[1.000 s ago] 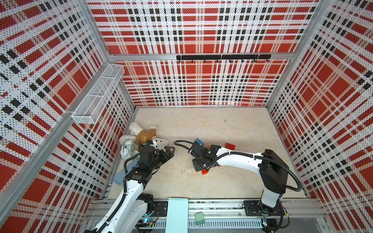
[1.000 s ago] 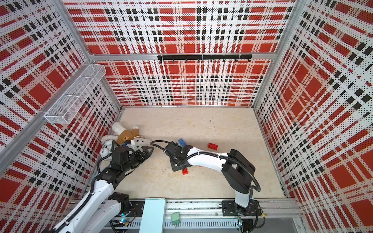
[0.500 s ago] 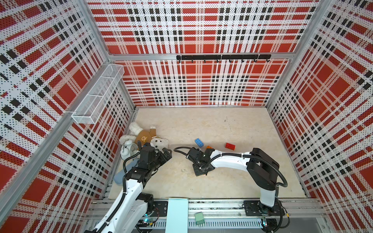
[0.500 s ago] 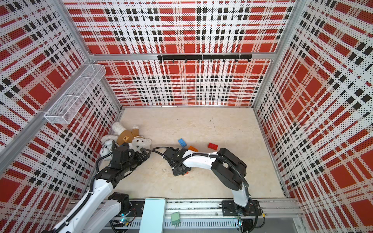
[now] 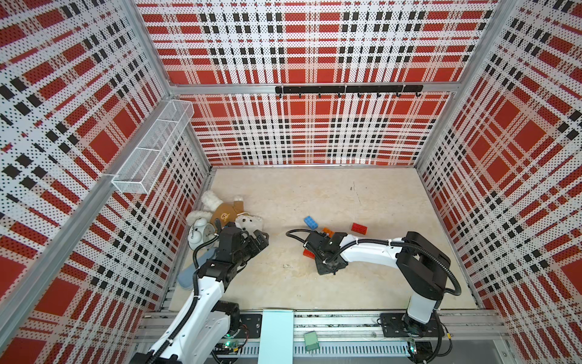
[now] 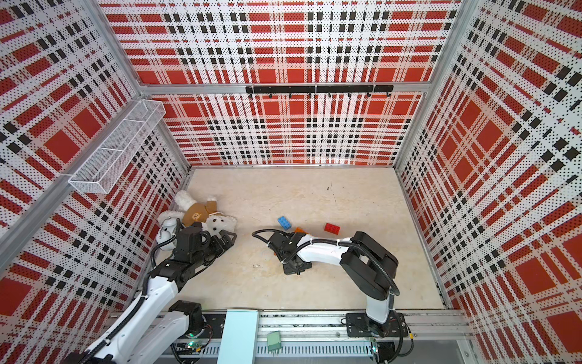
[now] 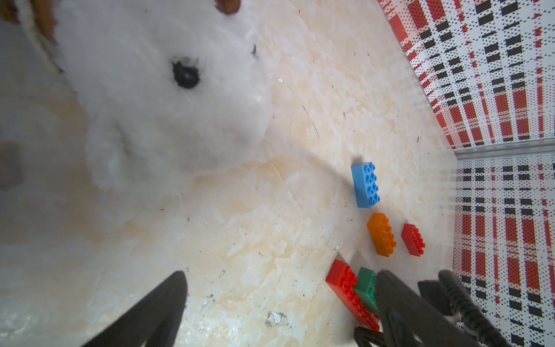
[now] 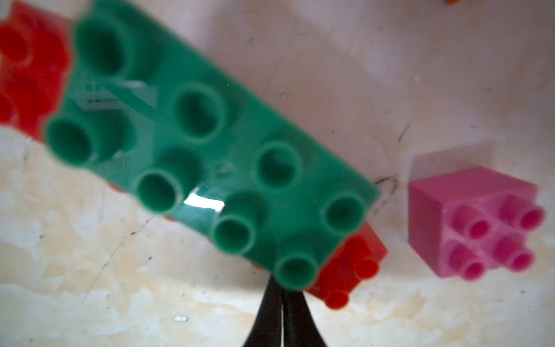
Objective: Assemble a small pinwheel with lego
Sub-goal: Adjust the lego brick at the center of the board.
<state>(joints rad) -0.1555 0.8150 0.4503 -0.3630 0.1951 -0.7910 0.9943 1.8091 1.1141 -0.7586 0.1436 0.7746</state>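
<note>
The lego lies loose mid-table and no joined pinwheel shows. In both top views a blue brick, an orange brick and a red brick lie apart. The right wrist view shows a green brick sitting on a long red brick, with a pink square beside them. My right gripper is shut, its tips right at the green brick's end and nothing between them. My left gripper hangs open and empty over bare table near the teddy, left of the green brick.
A white teddy bear and a white alarm clock lie at the left wall, close behind my left arm. A wire basket hangs high on the left wall. A black hook rail runs along the back wall.
My right gripper has drawn back toward the front, uncovering the blue and orange bricks. The left arm has hardly moved and stays open.
</note>
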